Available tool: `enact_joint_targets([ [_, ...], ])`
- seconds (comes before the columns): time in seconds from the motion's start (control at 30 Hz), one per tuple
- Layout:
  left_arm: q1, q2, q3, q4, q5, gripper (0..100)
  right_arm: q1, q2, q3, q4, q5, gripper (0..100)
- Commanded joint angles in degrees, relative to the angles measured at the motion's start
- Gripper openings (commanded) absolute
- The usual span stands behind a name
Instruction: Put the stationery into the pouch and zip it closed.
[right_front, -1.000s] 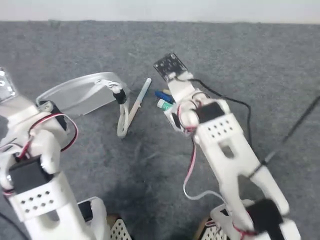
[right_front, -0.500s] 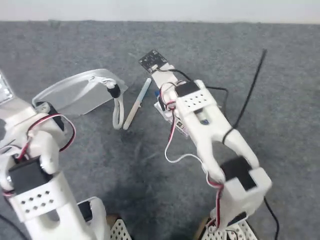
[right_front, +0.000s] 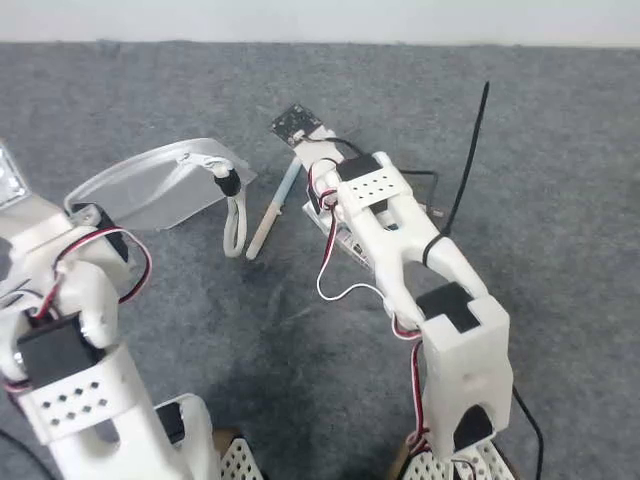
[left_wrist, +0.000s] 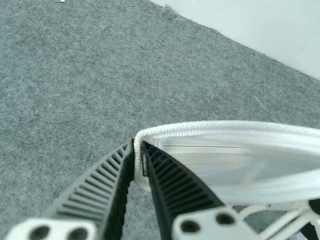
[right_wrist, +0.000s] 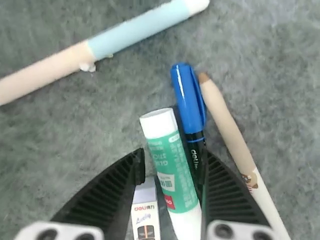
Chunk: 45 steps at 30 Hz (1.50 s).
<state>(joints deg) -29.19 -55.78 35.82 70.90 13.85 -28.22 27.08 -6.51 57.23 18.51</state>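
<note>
- The right end effector (right_wrist: 172, 157) is lowered to the table (right_front: 540, 130) with its jaws wide apart. It straddles things but has not clamped on any of them.
- Between its jaws lie a white and green glue stick (right_wrist: 172, 175), a blue marker (right_wrist: 189, 110) touching the glue stick, and a small white block (right_wrist: 145, 210) on the glue stick's other side.
- A tan pencil (right_wrist: 227, 130) lies just outside one jaw, alongside the marker. A cream and pale blue pen (right_wrist: 115, 40) lies farther off, crosswise.
- The left end effector (left_wrist: 137, 146) is pinched almost shut on the white corded rim of the pouch (left_wrist: 235, 150).
- In the high view the clear pouch (right_front: 150, 185) is held above the table with its mouth facing the pen, which lies between it and the right arm.
- Step in hand, as I judge it: picking up the first stationery, with no item inside the pouch yet.
- The next move calls for closing on the glue stick without dragging the marker or block along. It then has to be carried over the pen to the held-open mouth.
</note>
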Motion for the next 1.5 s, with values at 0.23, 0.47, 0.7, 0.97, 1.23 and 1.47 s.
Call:
enact_joint_targets([
  [0.23,-0.26,0.7,0.4,-0.7,0.7,1,-0.4,2.24,-3.69,-0.92,1.76,16.2],
  [0.47,-0.26,0.7,0.4,-0.7,0.62,1,-0.31,3.47,-3.69,-0.57,1.76,14.8],
  [0.7,-0.26,0.7,0.48,-0.7,0.62,1,-0.22,3.74,-3.69,-0.57,1.76,9.1],
  [0.97,-0.26,0.7,0.48,-0.62,0.44,1,-0.13,5.85,-4.4,0.84,1.85,9.1],
  [1.23,-0.26,0.7,0.57,-0.62,0.35,1,0.13,9.98,-11.52,9.98,2.02,8.8],
  [1.47,-1.85,0.7,0.57,-0.53,0.44,1,0.13,16.31,-21.27,20.09,5.63,8.3],
])
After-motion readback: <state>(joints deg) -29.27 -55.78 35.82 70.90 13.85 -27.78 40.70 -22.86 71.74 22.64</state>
